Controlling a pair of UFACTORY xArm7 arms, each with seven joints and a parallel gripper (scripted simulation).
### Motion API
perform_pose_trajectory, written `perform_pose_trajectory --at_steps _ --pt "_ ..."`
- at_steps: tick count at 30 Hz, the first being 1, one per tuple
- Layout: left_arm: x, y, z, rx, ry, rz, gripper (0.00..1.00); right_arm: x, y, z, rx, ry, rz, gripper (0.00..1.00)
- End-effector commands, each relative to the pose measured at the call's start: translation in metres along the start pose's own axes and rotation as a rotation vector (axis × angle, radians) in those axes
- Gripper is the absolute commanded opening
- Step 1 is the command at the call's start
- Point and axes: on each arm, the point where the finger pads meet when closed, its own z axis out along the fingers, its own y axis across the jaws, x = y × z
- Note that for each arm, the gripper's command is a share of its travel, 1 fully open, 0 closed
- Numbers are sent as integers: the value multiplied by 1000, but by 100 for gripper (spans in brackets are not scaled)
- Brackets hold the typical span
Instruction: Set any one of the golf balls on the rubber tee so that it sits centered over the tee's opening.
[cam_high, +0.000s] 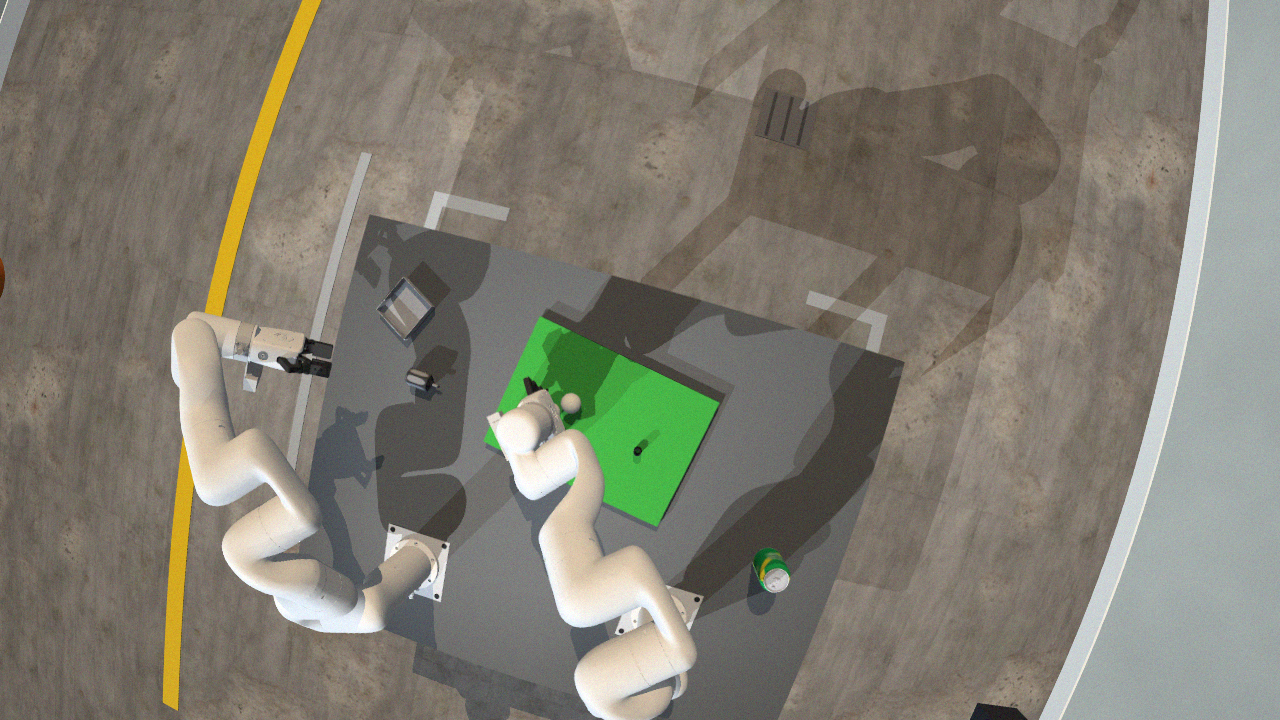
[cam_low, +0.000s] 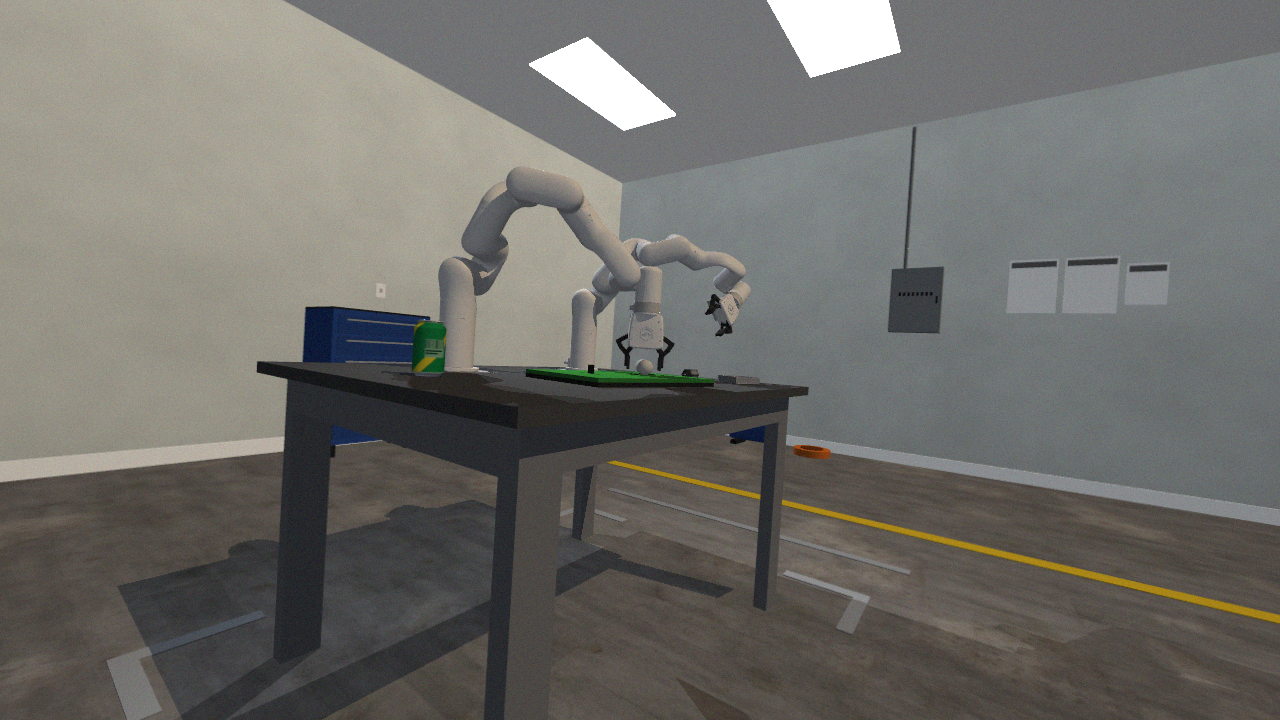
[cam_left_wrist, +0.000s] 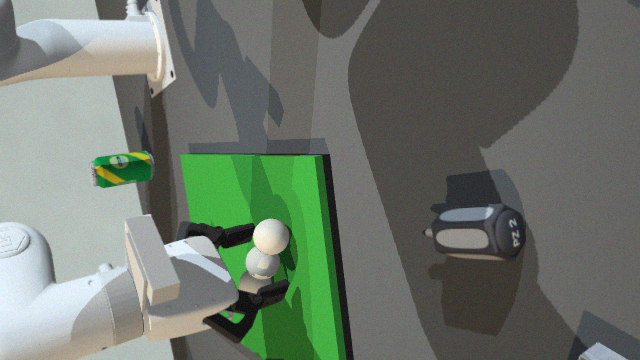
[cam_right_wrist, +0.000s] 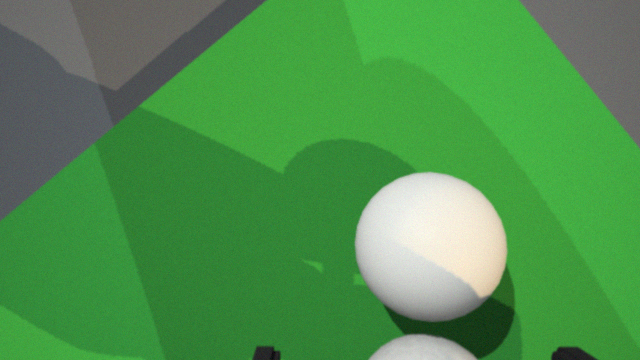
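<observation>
Evidently a grasp before the lift: the wide-open right hand (cam_high: 541, 416) (cam_low: 644, 363) (cam_left_wrist: 268, 258) (cam_right_wrist: 416, 354) stands about the middle ball (cam_left_wrist: 262, 262) (cam_right_wrist: 422, 350), gripping nothing.

On the dark surface (cam_high: 510, 582) (cam_low: 402, 382) (cam_left_wrist: 410, 100) (cam_right_wrist: 600, 40) lies the green mat (cam_high: 671, 483) (cam_low: 572, 376) (cam_left_wrist: 220, 185) (cam_right_wrist: 300, 100); the left hand (cam_high: 327, 358) (cam_low: 716, 320), also open and empty, hangs off to one side. The middle ball lies in a row between the near ball (cam_left_wrist: 271, 236) (cam_right_wrist: 431, 246) and the far ball (cam_high: 571, 402) (cam_low: 644, 367) (cam_left_wrist: 254, 281). Closing should run across the row, pads level with the ball's widest part, followed by a straight lift that spares its neighbours. The tee (cam_high: 637, 451) (cam_low: 590, 368), smallest, stands bare on the mat, well apart; release there calls for exact centring.
</observation>
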Motion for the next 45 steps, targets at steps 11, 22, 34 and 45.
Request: perform_pose_trajectory --at_steps 11,22,34,45 --pt "42 11 -46 -122 -54 162 100 1 5 -4 -14 3 7 100" --pt "77 19 -73 -212 -62 279 100 1 5 -4 -14 3 7 100" --pt "117 24 -98 -311 -48 402 100 1 5 -4 -14 3 7 100" --pt "157 26 -120 -404 -12 519 100 1 5 -4 -14 3 7 100"
